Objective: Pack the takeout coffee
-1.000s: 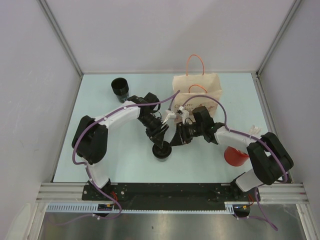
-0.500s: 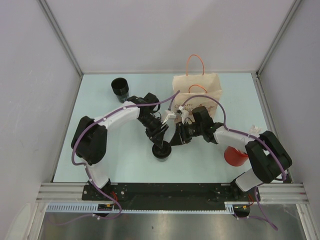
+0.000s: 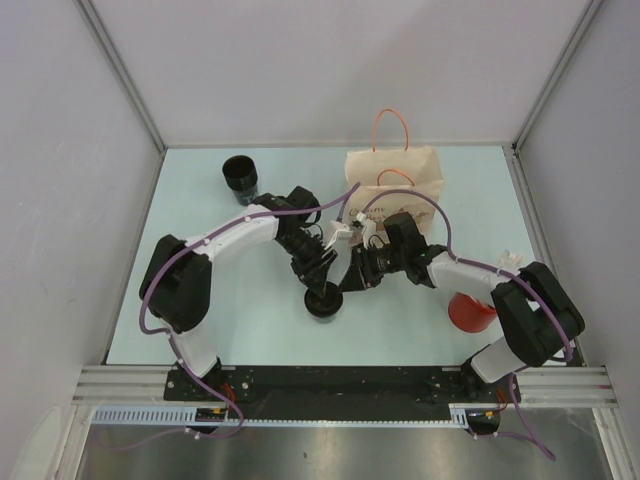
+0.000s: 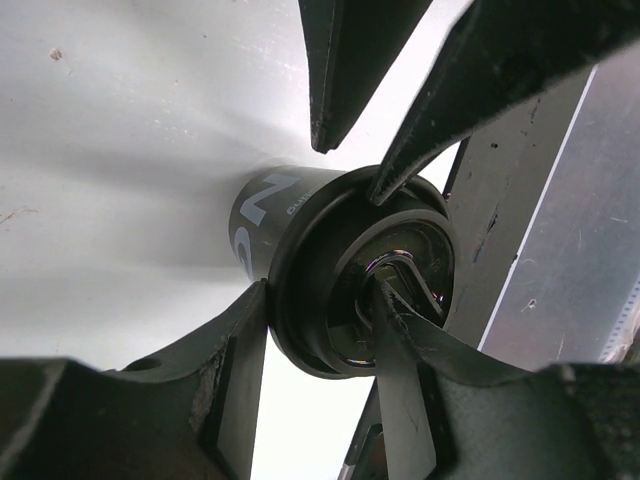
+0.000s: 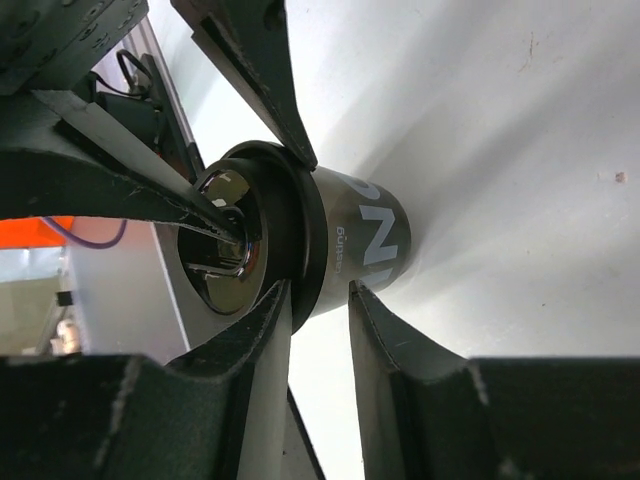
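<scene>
- Seating the lid [image 4: 312, 262] on the cup [image 4: 255, 215]: left hand [image 4: 322, 300] pinches its rim; right hand [image 5: 318, 295] narrow, at the rim's right edge, grip unclear.
- Next, likely: press lid home, then into the bag [image 3: 395, 172].

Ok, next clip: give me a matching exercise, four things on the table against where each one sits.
Things:
1. lidded black cup
2. open black cup
3. paper bag
4. red cup

Places:
A. far left
B. near right, partly hidden
C. far side, right of centre
D. middle, towards the near side

Pairs: 1-D, 2-A, 3-C, 4-B
</scene>
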`<state>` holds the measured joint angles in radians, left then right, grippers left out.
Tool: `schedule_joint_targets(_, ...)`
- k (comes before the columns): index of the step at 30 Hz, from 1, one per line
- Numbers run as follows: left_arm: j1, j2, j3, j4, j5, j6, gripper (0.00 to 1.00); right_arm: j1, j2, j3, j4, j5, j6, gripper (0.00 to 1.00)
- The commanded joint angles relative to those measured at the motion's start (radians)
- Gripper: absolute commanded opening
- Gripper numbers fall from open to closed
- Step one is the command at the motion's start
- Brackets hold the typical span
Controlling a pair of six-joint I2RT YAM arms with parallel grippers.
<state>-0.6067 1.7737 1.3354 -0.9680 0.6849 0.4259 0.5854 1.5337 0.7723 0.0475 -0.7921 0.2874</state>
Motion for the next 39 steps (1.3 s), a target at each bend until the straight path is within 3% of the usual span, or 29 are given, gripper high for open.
schedule_joint_targets(1,-0.016,0.023,-0.056,0.057,-0.228,0.074,0.47,0.056,0.083,-0.061,-0.147,0.248,-0.142,0.33)
schedule_joint_targets(14,-0.016,0.004,-0.084,0.061,-0.252,0.089,0.47,0.041,0.106,-0.084,-0.120,0.240,-0.142,0.33)
schedule_joint_targets(25,-0.019,0.007,-0.081,0.064,-0.255,0.088,0.46,-0.039,0.020,-0.076,-0.080,-0.015,-0.077,0.49)
schedule_joint_targets(31,-0.028,0.033,-0.064,0.068,-0.255,0.085,0.46,-0.073,-0.007,-0.076,-0.018,-0.156,-0.018,0.43)
schedule_joint_targets(39,-0.030,0.043,-0.068,0.072,-0.258,0.082,0.46,-0.035,0.045,-0.076,0.024,-0.214,0.030,0.40)
